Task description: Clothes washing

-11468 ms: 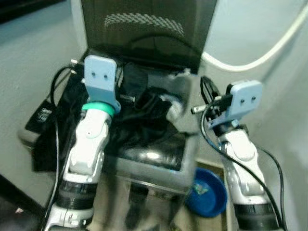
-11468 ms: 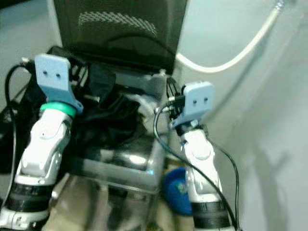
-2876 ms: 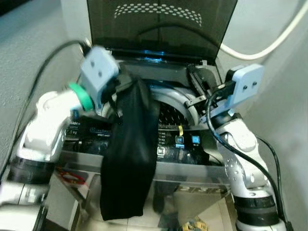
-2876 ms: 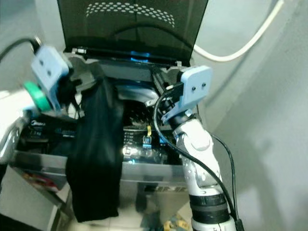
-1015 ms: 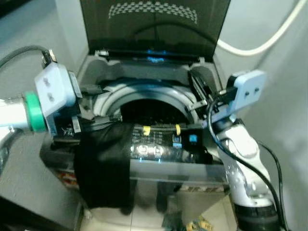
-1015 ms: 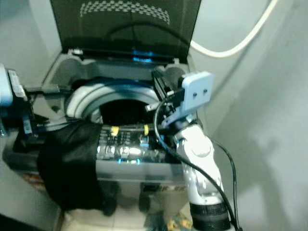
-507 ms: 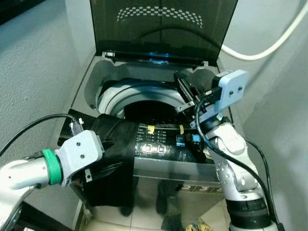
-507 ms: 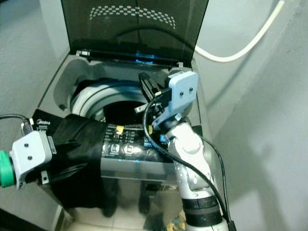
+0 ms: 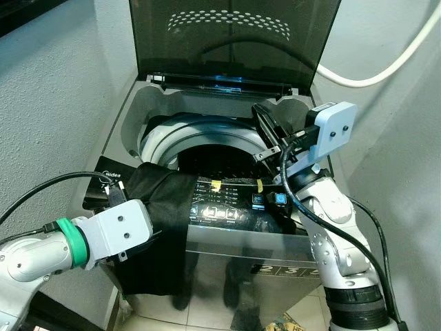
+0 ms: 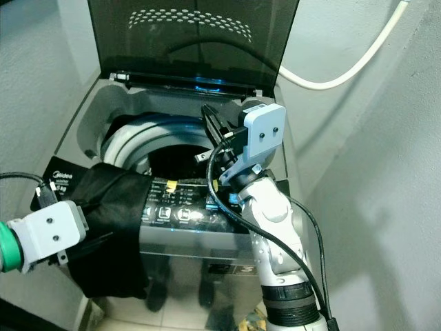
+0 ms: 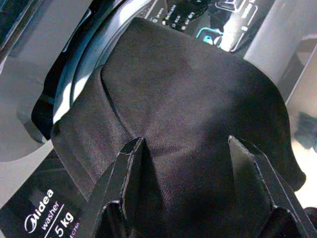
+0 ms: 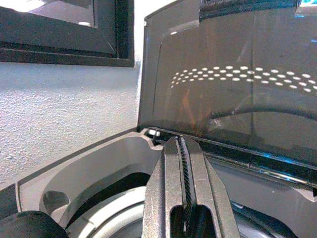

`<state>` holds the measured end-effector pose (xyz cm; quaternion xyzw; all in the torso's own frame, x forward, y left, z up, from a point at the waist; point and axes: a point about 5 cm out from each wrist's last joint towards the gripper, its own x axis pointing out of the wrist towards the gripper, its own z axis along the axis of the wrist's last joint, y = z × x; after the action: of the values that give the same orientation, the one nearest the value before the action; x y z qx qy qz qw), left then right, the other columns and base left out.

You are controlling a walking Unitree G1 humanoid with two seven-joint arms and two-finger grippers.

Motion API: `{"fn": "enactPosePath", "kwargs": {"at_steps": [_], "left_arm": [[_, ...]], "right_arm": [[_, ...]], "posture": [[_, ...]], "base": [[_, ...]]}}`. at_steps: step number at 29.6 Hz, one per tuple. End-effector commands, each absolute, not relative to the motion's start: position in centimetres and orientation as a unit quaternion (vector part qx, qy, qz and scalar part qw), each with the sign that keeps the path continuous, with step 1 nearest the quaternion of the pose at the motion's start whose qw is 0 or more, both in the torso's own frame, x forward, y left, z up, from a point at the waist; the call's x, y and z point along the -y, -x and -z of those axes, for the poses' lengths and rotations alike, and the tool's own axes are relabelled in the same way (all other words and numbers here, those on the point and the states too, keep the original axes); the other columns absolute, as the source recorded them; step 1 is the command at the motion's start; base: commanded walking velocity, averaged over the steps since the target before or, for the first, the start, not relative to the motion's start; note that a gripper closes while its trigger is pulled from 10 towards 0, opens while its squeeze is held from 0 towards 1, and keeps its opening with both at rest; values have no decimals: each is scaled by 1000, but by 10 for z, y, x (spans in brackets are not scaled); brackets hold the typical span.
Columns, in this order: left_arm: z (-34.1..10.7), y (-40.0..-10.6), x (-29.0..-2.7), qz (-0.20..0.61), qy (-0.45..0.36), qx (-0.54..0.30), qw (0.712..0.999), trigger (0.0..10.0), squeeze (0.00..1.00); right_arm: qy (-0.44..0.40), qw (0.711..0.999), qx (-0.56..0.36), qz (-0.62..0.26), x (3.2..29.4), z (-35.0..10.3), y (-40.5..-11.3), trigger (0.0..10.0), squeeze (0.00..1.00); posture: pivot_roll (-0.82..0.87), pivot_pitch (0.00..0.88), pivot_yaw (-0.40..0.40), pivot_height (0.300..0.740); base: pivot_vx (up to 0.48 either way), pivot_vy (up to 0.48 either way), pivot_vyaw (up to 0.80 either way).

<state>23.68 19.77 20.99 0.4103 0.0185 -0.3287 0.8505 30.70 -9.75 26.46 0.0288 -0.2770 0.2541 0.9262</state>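
Currently we have the left gripper [image 11: 190, 148] with jaws spread, tips against the black cloth [image 9: 162, 207] draped over the washer [image 9: 131, 117] front edge, beside the drum opening. Right gripper [image 12: 182, 163]: jaws pressed together, above the drum, lid [image 9: 234, 41] beyond them.

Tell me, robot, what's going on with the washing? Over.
Left gripper open, hovering at black cloth garment draped over grey top-loading washing machine's front edge. Right gripper shut, raised above drum. Tinted lid open.

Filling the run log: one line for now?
black garment: draped over washer front | left end effector: open at garment | right end effector: shut, above drum
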Motion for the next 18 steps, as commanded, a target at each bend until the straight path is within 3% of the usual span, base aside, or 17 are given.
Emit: {"fn": "enactPosePath", "kwargs": {"at_steps": [1, 3, 4, 13, 18], "left_arm": [[-193, -239, -205, 320, -408, -72, 852, 4745, 0], [-193, -239, -205, 320, -408, -72, 852, 4745, 0], [-193, -240, -205, 316, -413, -70, 851, 0, 0], [-194, -244, -206, 303, -441, -51, 843, 0, 0], [-202, -254, -202, 284, -440, -15, 852, 0, 0]], "right_arm": [[-29, 929, 274, -248, 101, -261, -308, 10000, 0], [-29, 929, 274, -248, 101, -261, -308, 10000, 0], [-29, 929, 274, -247, 101, -261, -307, 10000, 0], [-30, 929, 275, -245, 101, -262, -308, 10000, 0], [-29, 929, 275, -244, 102, -262, -308, 10000, 0]], "posture": [[181, 81, 14, 740], [181, 81, 14, 740], [181, 81, 14, 740], [179, 84, 18, 740], [173, 84, 17, 740]], "base": [[0, 0, 0], [0, 0, 0], [0, 0, 0], [0, 0, 0], [0, 0, 0]]}}
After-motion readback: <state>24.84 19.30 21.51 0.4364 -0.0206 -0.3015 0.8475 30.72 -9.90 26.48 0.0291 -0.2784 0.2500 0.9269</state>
